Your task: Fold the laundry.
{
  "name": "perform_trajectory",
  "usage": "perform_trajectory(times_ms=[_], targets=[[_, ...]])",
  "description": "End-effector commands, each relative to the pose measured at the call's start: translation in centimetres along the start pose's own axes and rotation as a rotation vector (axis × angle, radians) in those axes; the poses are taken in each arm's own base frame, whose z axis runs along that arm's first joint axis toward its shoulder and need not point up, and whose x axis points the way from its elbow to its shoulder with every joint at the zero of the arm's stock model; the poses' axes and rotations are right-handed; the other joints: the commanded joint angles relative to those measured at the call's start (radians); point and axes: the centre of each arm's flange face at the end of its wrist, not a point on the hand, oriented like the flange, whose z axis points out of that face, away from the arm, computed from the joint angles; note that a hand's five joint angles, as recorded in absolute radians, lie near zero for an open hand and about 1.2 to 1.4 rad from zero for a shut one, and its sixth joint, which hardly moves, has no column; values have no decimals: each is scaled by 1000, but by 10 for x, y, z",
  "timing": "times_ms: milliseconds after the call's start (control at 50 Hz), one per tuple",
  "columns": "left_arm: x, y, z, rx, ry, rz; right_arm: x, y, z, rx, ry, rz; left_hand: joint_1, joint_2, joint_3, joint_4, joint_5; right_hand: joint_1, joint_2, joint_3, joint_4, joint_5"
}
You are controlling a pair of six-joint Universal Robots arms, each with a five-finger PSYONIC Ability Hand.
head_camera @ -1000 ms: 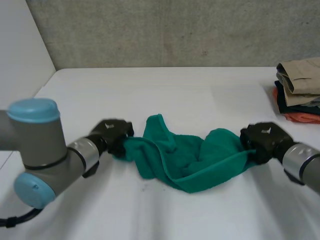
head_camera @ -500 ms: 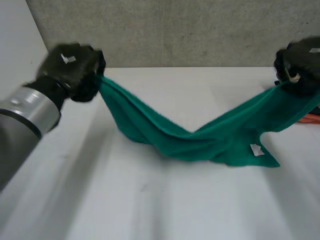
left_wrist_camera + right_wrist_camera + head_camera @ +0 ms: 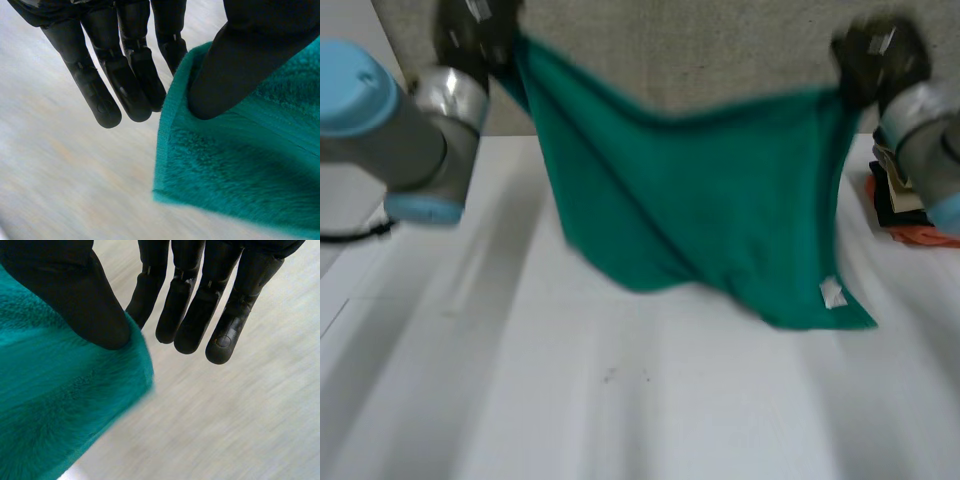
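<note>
Two top corners of the towel (image 3: 690, 190) are pinched by my left hand (image 3: 470, 30) and right hand (image 3: 875, 55); it hangs above the counter (image 3: 620, 400). I should lower both evenly, cloth taut.

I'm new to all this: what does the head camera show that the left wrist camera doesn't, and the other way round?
Head view: the whole green towel hanging spread between the left hand and right hand, its white tag, and a pile of folded clothes. Left wrist view: up close, the left hand's thumb pinching the towel's corner, other fingers straight beside it. Both: the towel, the left hand, the concrete wall.
</note>
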Motion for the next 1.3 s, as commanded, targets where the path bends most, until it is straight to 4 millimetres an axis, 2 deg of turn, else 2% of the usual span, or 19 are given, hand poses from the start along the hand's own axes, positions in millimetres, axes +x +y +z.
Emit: perform_trajectory(times_ms=[20, 80, 100, 200, 220, 280, 300, 320, 400, 520, 540, 640, 760, 780, 800, 840, 880, 1160, 1300], targets=[[-29, -54, 23, 205, -137, 2, 45, -101, 11, 383, 227, 43, 247, 199, 204, 194, 240, 399, 220, 209, 209, 231], [-28, -49, 11, 157, -116, -1, 43, -113, 0, 382, 204, 50, 247, 199, 204, 194, 240, 399, 220, 209, 209, 231], [-29, -48, 0, 128, -101, -3, 42, -112, -3, 368, 195, 52, 247, 199, 204, 194, 240, 399, 220, 209, 209, 231], [-31, -37, -42, 10, -56, 0, 22, -87, -27, 236, 81, 69, 247, 199, 204, 194, 240, 399, 220, 209, 209, 231], [-30, -32, -50, -18, -46, 1, 11, -72, -36, 178, 29, 77, 247, 199, 204, 194, 240, 399, 220, 209, 209, 231], [-14, -10, -83, -123, 27, -9, -7, -49, -52, 96, -53, 98, 247, 199, 204, 194, 240, 399, 220, 209, 209, 231], [-9, -3, -92, -152, 48, -12, -21, -33, -64, 42, -110, 106, 247, 199, 204, 194, 240, 399, 220, 209, 209, 231], [-1, 8, -108, -203, 91, -19, -27, -25, -70, 16, -137, 113, 247, 199, 204, 194, 240, 399, 220, 209, 209, 231], [13, 35, -146, -320, 174, -34, -55, 8, -99, -105, -254, 146, 247, 199, 204, 194, 240, 399, 220, 209, 209, 231], [35, 62, -180, -442, 260, -51, -89, 54, -134, -290, -367, 194, 247, 199, 204, 194, 240, 399, 220, 209, 209, 231], [38, 64, -183, -450, 268, -53, -96, 65, -141, -337, -389, 208, 247, 199, 204, 194, 240, 399, 220, 209, 209, 231], [38, 72, -189, -486, 268, -66, -105, 89, -152, -456, -425, 256, 247, 199, 204, 194, 240, 399, 220, 209, 209, 231], [32, 76, -186, -493, 248, -59, -101, 108, -150, -516, -390, 338, 247, 199, 204, 194, 240, 383, 204, 193, 193, 214], [32, 77, -187, -495, 248, -59, -101, 109, -149, -520, -383, 358, 247, 199, 204, 194, 240, 319, 140, 129, 129, 150], [30, 77, -186, -495, 244, -58, -100, 113, -147, -535, -368, 401, 247, 199, 204, 194, 240, 109, -70, -81, -81, -60], [29, 78, -186, -497, 241, -58, -97, 115, -145, -545, -347, 438, 247, 199, 204, 194, 240, -171, -350, -361, -361, -339], [29, 78, -185, -495, 240, -59, -94, 117, -141, -550, -329, 467, 247, 199, 204, 194, 240, -281, -460, -471, -471, -449], [27, 80, -180, -490, 230, -54, -89, 117, -137, -560, -335, 454, 247, 199, 204, 194, 240, -395, -575, -586, -586, -564], [25, 80, -177, -488, 226, -53, -99, 132, -138, -612, -381, 400, 247, 199, 204, 194, 240, -378, -557, -568, -568, -546]])
